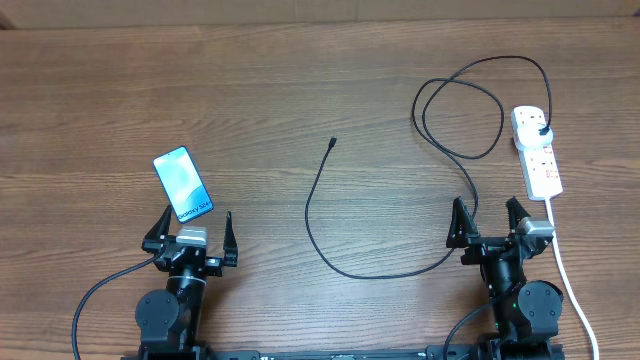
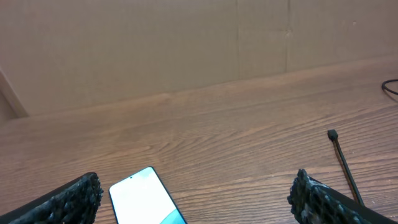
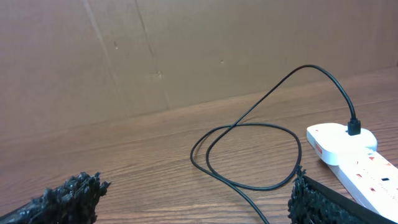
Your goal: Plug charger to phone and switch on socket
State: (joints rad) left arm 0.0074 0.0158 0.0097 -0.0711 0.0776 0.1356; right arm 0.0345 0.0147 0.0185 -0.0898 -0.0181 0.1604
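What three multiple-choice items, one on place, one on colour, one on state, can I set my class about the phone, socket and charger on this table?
1. Where does the phone lie?
A. just ahead of the left gripper
B. at the far edge
C. at the right-hand side

2. What colour is the socket?
A. black
B. white
C. blue

3. The charger has its connector tip:
A. plugged into the phone
B. lying free on the table
C. hanging over the edge

Answers:
1 A, the overhead view shows it just beyond the open left gripper.
2 B, its body is white in both views.
3 B, the tip rests on bare wood, apart from the phone.
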